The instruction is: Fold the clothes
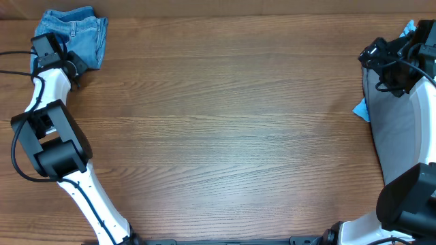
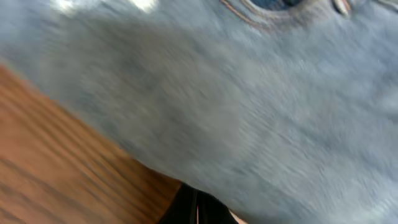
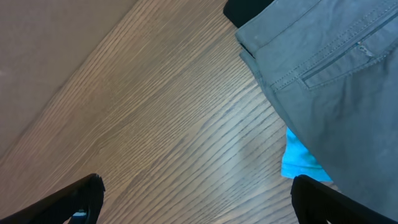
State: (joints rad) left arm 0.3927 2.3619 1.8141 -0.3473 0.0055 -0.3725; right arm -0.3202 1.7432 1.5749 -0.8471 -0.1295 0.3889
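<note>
overhead: folded jeans (image 1: 76, 33) lie in the table's (image 1: 225, 122) far left corner, left gripper (image 1: 61, 54) at their edge; right gripper (image 1: 390, 58) hangs over grey shorts (image 1: 395, 129).
left wrist: blurred denim fills it; can't tell if that gripper is open or holding.
right wrist: fingers (image 3: 74, 196) spread wide, nothing between; black garment (image 3: 245, 9) and bright blue cloth (image 3: 298, 158) edge the shorts.
risk: a low pinch could snag the blue cloth too.

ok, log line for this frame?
left end effector: at denim jeans, grip unclear | right end effector: open, empty, over table beside grey shorts
</note>
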